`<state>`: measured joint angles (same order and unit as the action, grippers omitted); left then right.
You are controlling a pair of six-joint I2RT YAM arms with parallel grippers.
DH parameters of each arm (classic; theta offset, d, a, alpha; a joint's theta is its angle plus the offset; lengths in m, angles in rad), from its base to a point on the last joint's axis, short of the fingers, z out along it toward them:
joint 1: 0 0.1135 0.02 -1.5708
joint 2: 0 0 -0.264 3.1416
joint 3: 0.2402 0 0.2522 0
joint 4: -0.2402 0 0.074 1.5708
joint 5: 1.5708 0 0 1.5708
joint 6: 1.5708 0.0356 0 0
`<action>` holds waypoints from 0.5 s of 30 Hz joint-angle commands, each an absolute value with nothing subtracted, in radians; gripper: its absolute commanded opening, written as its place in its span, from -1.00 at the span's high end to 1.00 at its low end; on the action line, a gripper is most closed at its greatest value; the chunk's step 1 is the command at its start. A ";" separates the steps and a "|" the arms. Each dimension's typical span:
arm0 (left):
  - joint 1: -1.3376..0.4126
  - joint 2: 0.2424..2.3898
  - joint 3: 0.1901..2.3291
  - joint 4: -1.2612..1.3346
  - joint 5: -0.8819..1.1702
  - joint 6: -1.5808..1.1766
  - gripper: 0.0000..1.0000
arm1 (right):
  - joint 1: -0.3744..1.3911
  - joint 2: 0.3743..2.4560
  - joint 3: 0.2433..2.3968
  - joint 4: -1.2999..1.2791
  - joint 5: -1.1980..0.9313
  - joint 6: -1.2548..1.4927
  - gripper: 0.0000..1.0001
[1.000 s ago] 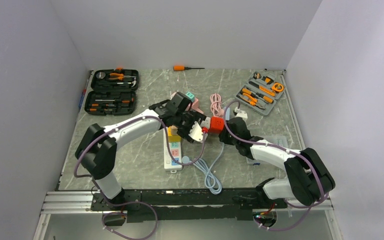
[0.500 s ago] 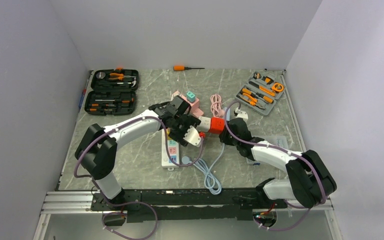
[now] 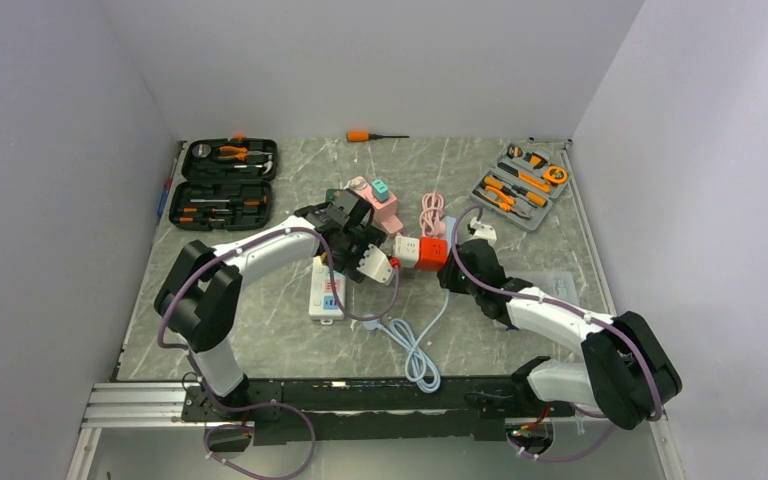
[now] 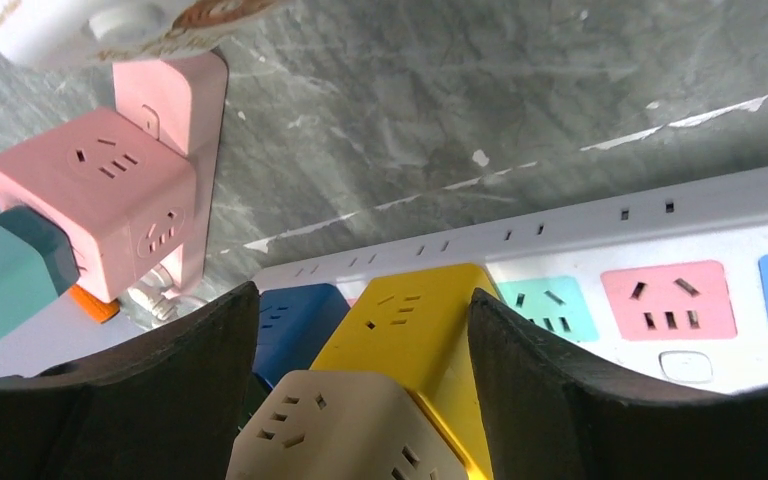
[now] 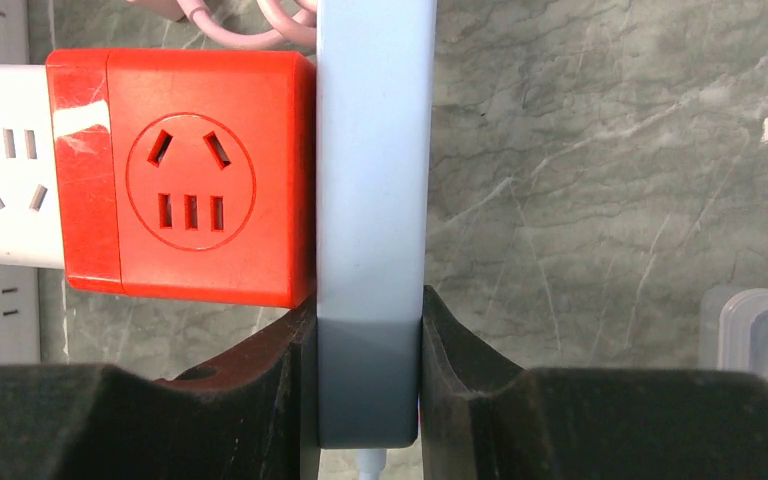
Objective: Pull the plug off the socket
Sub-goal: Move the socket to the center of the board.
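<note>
My right gripper (image 3: pixel 451 260) is shut on a pale blue flat plug (image 5: pixel 373 190) that sits against a red cube socket (image 5: pixel 195 180), with a white cube (image 5: pixel 5 190) joined on its left. In the top view the red cube (image 3: pixel 433 251) hangs between the arms. My left gripper (image 3: pixel 363 250) is shut on a cluster of cube sockets: yellow (image 4: pixel 405 335), blue (image 4: pixel 295 320) and cream (image 4: pixel 345 430). A small gap separates this cluster from the white and red cubes. A white power strip (image 4: pixel 660 265) with coloured outlets lies under the left gripper (image 4: pixel 360 300).
A pink cube socket (image 3: pixel 380 205) with a teal plug (image 4: pixel 10 275) lies behind the left gripper. A pale blue cable (image 3: pixel 415 345) loops toward the front edge. A black tool case (image 3: pixel 225 185), a grey tool tray (image 3: pixel 520 185), a pink cable (image 3: pixel 432 210), an orange screwdriver (image 3: pixel 370 135) and a clear box (image 3: pixel 560 285) surround.
My left gripper has drawn back to the left with its cube cluster, which has come apart from the white and red cubes. The power strip slid left. The right gripper barely moved.
</note>
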<state>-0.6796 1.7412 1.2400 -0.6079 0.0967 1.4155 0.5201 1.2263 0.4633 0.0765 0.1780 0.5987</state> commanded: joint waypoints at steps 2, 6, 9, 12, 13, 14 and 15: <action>-0.576 1.784 1.097 -0.713 0.003 1.386 -0.52 | 0.529 1.155 0.475 0.135 0.179 0.594 0.84; -0.568 1.732 1.063 -0.740 0.003 1.381 -0.53 | 0.529 1.142 0.489 0.121 0.182 0.581 0.84; -0.565 1.681 1.042 -0.766 0.003 1.374 -0.55 | 0.529 1.141 0.505 0.110 0.183 0.570 0.84; -0.555 1.640 1.019 -0.777 0.003 1.364 -0.57 | 0.529 1.135 0.505 0.112 0.180 0.566 0.84; -0.553 1.631 1.013 -0.778 0.003 1.360 -0.59 | 0.528 1.135 0.501 0.117 0.176 0.566 0.84; -0.552 1.621 1.009 -0.779 0.003 1.357 -0.60 | 0.529 1.138 0.497 0.123 0.170 0.565 0.84; -0.552 1.607 1.010 -0.773 0.003 1.353 -0.62 | 0.530 1.140 0.493 0.131 0.161 0.565 0.84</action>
